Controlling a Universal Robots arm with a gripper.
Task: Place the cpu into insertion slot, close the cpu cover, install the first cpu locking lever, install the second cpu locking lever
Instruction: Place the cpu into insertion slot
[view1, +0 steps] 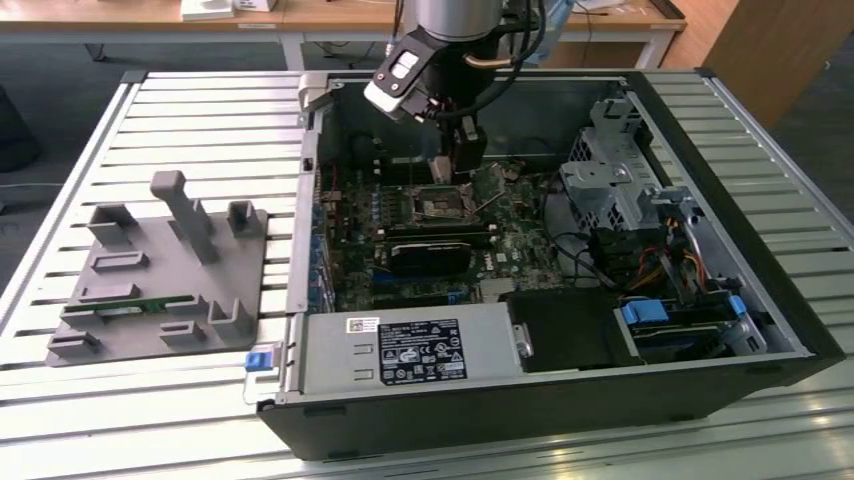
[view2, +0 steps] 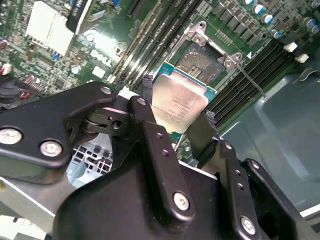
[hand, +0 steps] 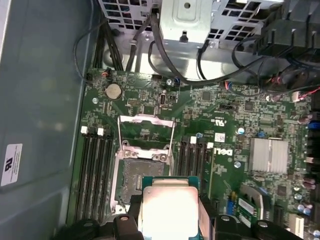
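My gripper (view1: 455, 160) reaches down into the open computer case, just above the motherboard. It is shut on the cpu (view2: 178, 102), a pale silvery square chip pinched by its edges between the two black fingers (view2: 202, 131). The chip hangs tilted, close above the insertion slot (view2: 202, 61) and partly overlapping its edge in both wrist views. The slot (hand: 141, 178) is open and shows its dark pin field. The cpu cover (hand: 146, 128) is flipped up away from the slot, toward the coin battery. A thin locking lever (view2: 250, 81) stands free beside the slot.
Memory slots (hand: 95, 170) flank the socket. A black graphics card (view1: 434, 256) lies just in front of it, with the power supply (view1: 400, 350) nearer. A drive cage with cables (view1: 607, 185) fills the exterior view's right. A grey fixture (view1: 160, 270) sits on the slatted table.
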